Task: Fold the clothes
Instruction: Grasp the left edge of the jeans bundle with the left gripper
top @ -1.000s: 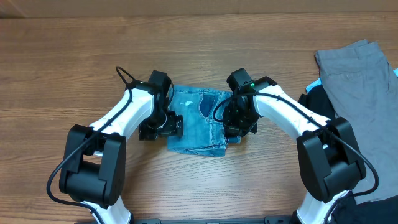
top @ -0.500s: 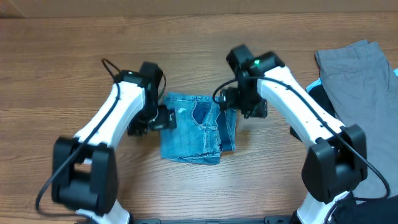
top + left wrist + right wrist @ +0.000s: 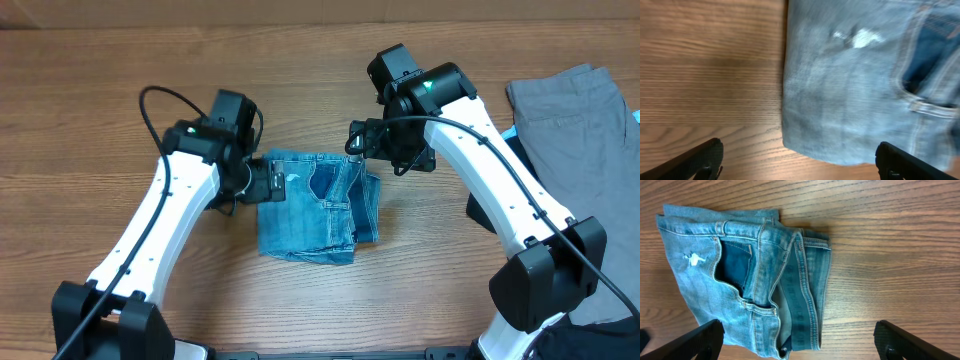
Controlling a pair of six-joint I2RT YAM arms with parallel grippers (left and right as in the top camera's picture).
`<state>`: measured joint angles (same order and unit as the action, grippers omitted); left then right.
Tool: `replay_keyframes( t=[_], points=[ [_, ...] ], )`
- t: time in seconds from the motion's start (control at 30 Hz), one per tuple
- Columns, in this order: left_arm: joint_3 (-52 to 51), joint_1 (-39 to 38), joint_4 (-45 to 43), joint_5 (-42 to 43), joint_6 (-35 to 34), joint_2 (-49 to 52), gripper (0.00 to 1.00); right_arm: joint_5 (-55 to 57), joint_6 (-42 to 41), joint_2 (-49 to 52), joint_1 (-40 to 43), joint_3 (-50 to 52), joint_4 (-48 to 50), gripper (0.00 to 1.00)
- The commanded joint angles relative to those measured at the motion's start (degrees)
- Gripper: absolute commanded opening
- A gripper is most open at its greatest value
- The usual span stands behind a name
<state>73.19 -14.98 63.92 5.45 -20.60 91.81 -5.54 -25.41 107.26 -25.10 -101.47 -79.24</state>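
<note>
Brown wood-grain tabletop [image 3: 100, 80] fills the overhead view, w/ a paler tan strip [image 3: 300, 10] along the 12 o'clock edge; can't tell what that strip is. Light blue denim jeans [image 3: 315, 215] lie approx. at centre, folded into a compact squarish bundle, flat on the wood. A stitched pocket and a small white frayed spot face up, and the waistband layers are stacked along the bundle's 3 o'clock side. L arm [image 3: 175, 205] reaches in from 7 o'clock. L jaws sit just beside the bundle's 9 o'clock edge, spread wide, nothing between them. R arm [image 3: 490, 170] comes from 5 o'clock. R jaws are above the bundle's 1 o'clock corner, also spread wide and empty. Grey garment [image 3: 580, 130] lies at the tabletop's 3 o'clock edge, overlapping a black garment [image 3: 510, 155], both well apart from the jeans.
</note>
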Motion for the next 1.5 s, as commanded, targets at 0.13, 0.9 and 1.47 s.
replay_keyframes(
  t=[0.13,0.9,1.47],
  points=[
    [-8.9,-0.1,-5.1,5.2,1.3,3.0,1.00,0.3,0.3,-1.2,0.2,-1.1,0.0,1.00],
    [-12.6,0.0,-24.2,16.4,8.3,16.7,1.00,4.0,0.3,-1.2,0.2,-0.9,2.6,1.00],
    [-11.8,12.0,-33.6,0.1,-7.8,17.6,0.07,2.9,0.1,-1.2,0.1,-0.9,2.5,1.00]
  ],
)
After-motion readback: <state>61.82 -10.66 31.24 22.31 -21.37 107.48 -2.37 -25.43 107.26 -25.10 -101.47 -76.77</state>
